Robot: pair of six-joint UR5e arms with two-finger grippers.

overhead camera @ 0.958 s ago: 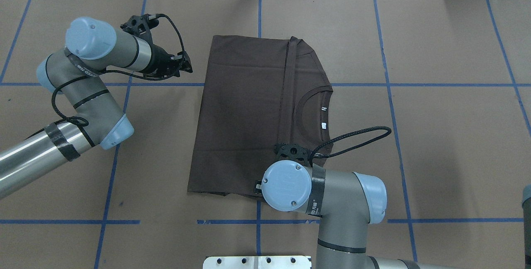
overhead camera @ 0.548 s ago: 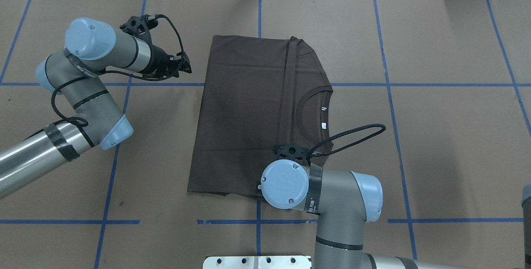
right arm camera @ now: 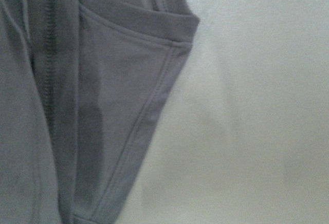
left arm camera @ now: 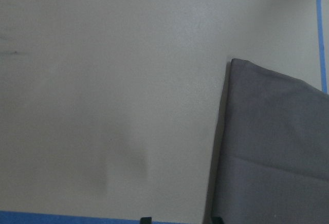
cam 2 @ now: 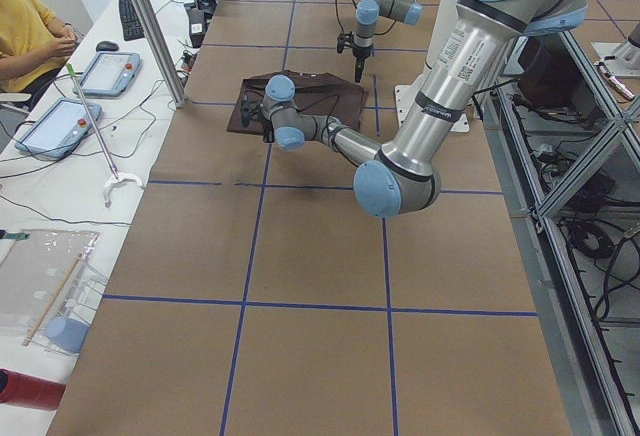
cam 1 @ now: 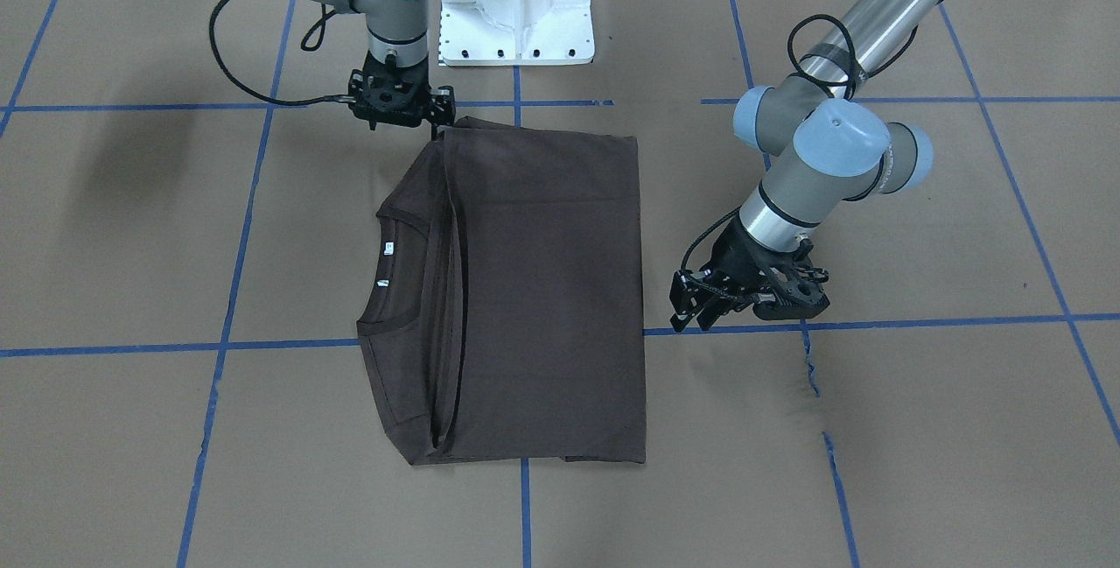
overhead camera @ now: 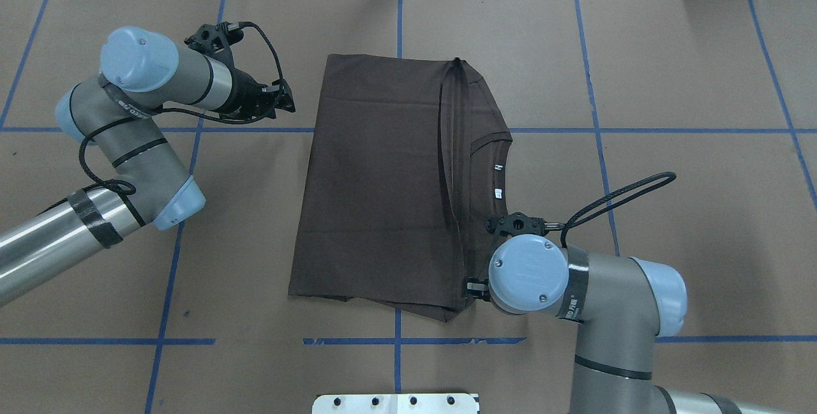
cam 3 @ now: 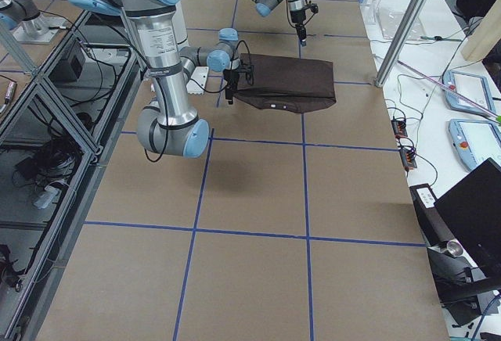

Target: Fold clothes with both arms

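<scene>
The dark brown T-shirt [overhead camera: 376, 178] lies folded flat in the middle of the table [overhead camera: 689, 254]. Its long axis runs from the robot's side toward the far side. The collar [overhead camera: 475, 171] with the white neck tags [overhead camera: 498, 192] is turned to the robot's right.

The right pincer [cam 1: 401, 104] is the nearer one. It stands, pointing down, just at the near right corner of the shirt, where the folded shoulder ends in a point. From it the cloth goes away to the robot's left and toward the far side. The right wrist camera looks at this corner [right arm camera: 133, 106] but shows no fingertips. This pincer is wide open, but I cannot tell whether it touches the cloth.

The left pincer [cam 1: 696, 310] hangs low beside the far left corner of the shirt, near but apart from it, with bare paper between. The shirt lies to the robot's right of it. Its two fingers stand apart and hold nothing. The left wrist camera shows that corner [left arm camera: 272, 131] lying flat on the table.

In my judgement the next fold turns on this near right corner, so the right arm should take it first.
</scene>
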